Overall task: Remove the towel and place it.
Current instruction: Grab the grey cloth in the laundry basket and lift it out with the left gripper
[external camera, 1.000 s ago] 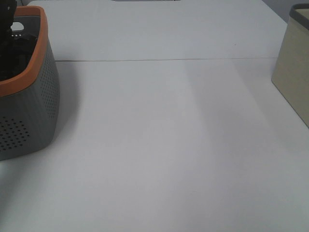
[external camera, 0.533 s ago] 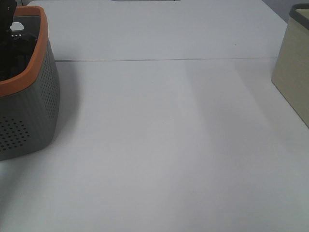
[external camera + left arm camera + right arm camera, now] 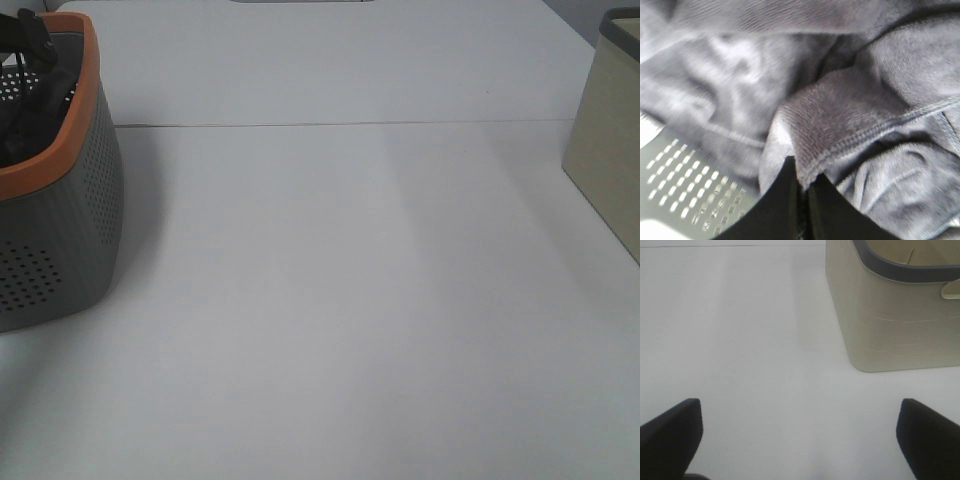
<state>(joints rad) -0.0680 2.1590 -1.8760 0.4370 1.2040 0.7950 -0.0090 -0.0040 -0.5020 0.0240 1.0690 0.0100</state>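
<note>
In the left wrist view the grey towel (image 3: 840,115) fills the picture, crumpled, with a hemmed edge showing. My left gripper (image 3: 802,187) is shut on a fold of the towel at that hem. The perforated wall of the grey basket (image 3: 680,190) shows beside it. In the exterior high view the basket (image 3: 70,200), with an orange rim, stands at the far left, and my left arm (image 3: 25,60) reaches down into it; the towel and gripper are hidden there. My right gripper (image 3: 800,427) is open and empty above the white table.
A beige bin (image 3: 605,150) with a dark grey rim stands at the right edge of the table; it also shows in the right wrist view (image 3: 890,315), ahead of the right gripper. A seam (image 3: 350,124) crosses the white tabletop.
My left arm has shifted inside the basket; its dark parts and cables now stand differently at the rim. The basket, the bin and the right side have not moved.
</note>
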